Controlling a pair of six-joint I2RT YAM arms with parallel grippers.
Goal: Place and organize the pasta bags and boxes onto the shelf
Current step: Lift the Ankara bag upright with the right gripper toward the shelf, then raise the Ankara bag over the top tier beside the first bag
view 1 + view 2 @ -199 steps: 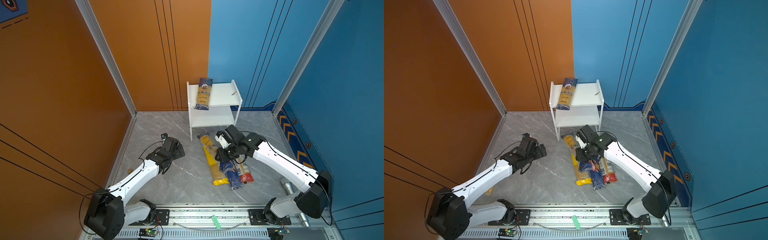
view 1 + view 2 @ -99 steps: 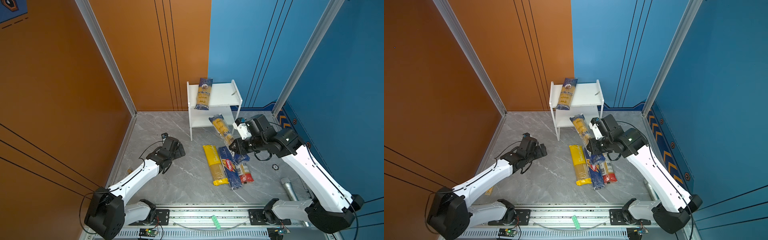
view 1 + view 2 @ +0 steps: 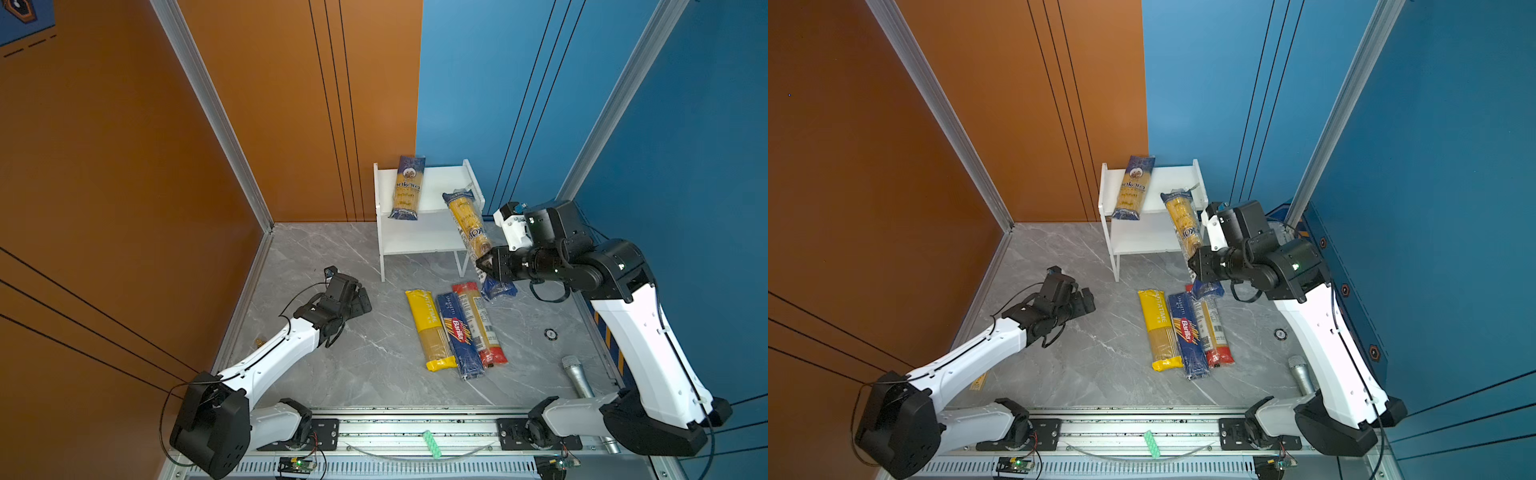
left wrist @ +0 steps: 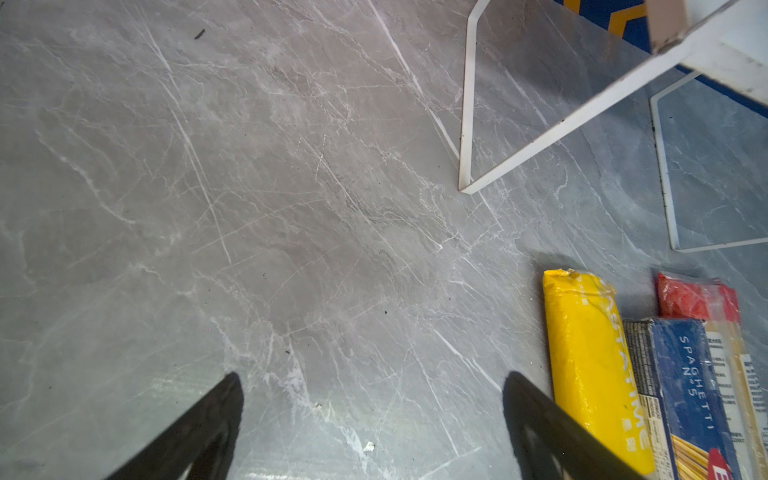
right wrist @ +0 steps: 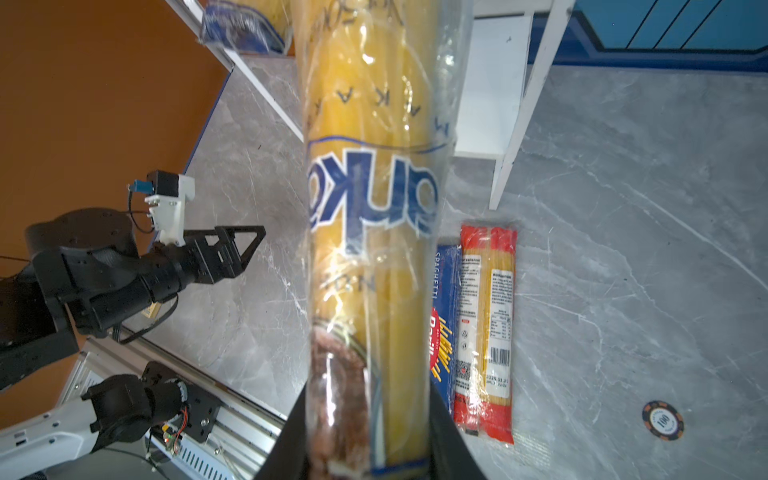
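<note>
Grey marble desk point(image 3: 353, 374), walled in orange and blue. In both top views the shelf point(image 3: 442, 178) stands at upper centre, with one ankara pack point(image 3: 408, 189) lying on the left of its top board. Right of centre, the right gripper point(image 3: 485, 264) is clamped on the lower part of a second ankara pack point(image 3: 469, 226). This pack is tilted, its upper end over the board's right front corner; whether it touches there I cannot tell. The step looks like delivery to the shelf. Next the pack wants levelling and laying beside the first. The yellow pack point(image 3: 430, 328), Barilla pack point(image 3: 459, 336) and red-ended pack point(image 3: 478, 322) lie side by side at lower centre. The left gripper point(image 3: 360, 298), left of centre, is spread wide and empty.

Left wrist view: bare desk between the jaws, with the three packs cut off at the frame edge.

Right wrist view: the held pack hides the yellow pack and the jaws' contact.
</note>
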